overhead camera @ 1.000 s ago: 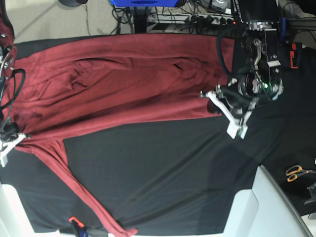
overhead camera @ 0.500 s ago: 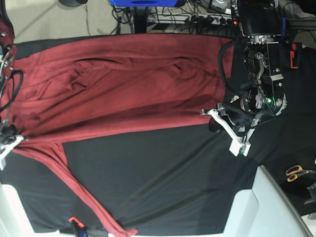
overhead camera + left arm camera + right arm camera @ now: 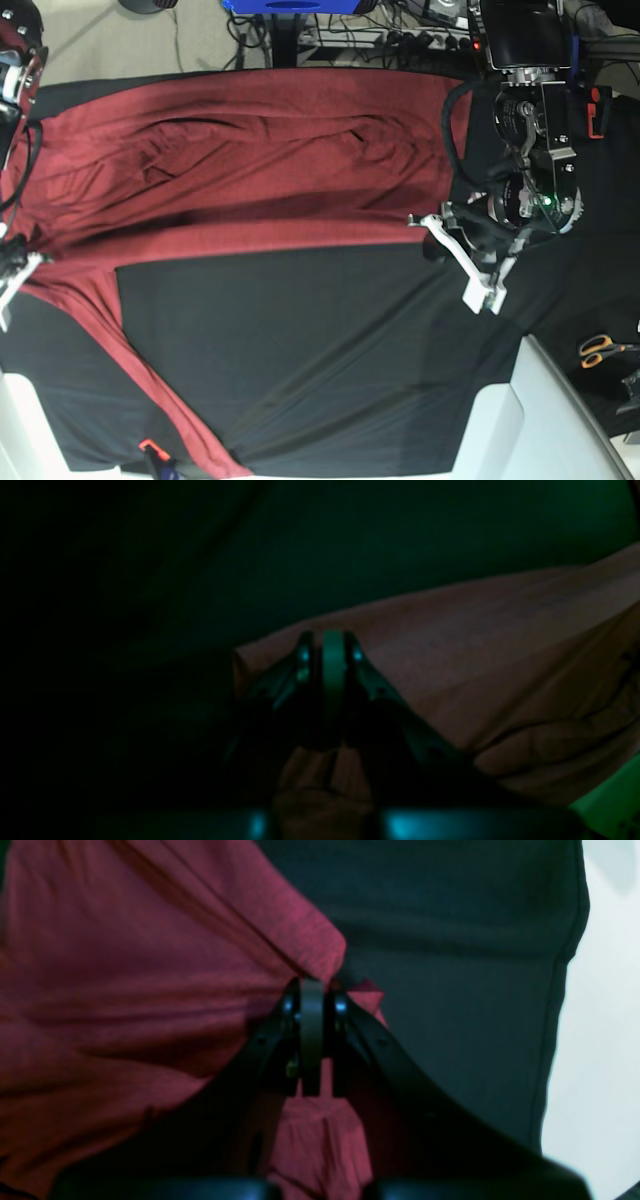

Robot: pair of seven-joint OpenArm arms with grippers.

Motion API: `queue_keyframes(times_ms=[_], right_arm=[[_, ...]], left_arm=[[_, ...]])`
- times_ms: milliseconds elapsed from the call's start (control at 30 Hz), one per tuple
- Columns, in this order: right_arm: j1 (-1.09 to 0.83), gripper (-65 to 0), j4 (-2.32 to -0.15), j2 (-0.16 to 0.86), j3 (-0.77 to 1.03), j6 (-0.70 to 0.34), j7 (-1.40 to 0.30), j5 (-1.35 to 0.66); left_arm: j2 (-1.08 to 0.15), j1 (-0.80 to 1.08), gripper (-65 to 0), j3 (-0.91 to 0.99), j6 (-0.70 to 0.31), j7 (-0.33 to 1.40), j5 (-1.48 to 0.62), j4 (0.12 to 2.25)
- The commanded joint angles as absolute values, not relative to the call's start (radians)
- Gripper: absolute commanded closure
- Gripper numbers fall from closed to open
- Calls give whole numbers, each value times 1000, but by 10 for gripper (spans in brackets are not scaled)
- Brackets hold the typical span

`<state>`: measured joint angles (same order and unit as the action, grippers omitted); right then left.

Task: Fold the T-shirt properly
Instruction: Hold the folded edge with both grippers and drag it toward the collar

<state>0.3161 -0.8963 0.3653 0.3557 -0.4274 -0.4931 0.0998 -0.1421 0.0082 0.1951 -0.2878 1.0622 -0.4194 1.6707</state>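
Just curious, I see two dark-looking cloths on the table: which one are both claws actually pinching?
The red shirt, not the black cloth beneath it. The right claw and left claw are each shut on its red fabric.

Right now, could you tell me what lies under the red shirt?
The red shirt lies on the black table cloth, which shows around it. Whatever the cloth covers beneath the shirt's body cannot be seen.

You see the shirt (image 3: 250,170) as soft matt knit cloth; the table cover (image 3: 330,340) is matt black cloth; gripper fingers (image 3: 280,1040) are shiny silver metal.
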Motion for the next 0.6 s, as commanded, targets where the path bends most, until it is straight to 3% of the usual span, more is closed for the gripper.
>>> queue_keyframes(times_ms=[0, 567], right_arm=[[351, 0, -918, 390, 358, -417, -467, 96], [433, 0, -914, 352, 357, -417, -432, 96]], left_arm=[[-153, -10, 0, 199, -292, 1052, -426, 1707], [-173, -42, 0, 200, -292, 1052, -426, 1733]])
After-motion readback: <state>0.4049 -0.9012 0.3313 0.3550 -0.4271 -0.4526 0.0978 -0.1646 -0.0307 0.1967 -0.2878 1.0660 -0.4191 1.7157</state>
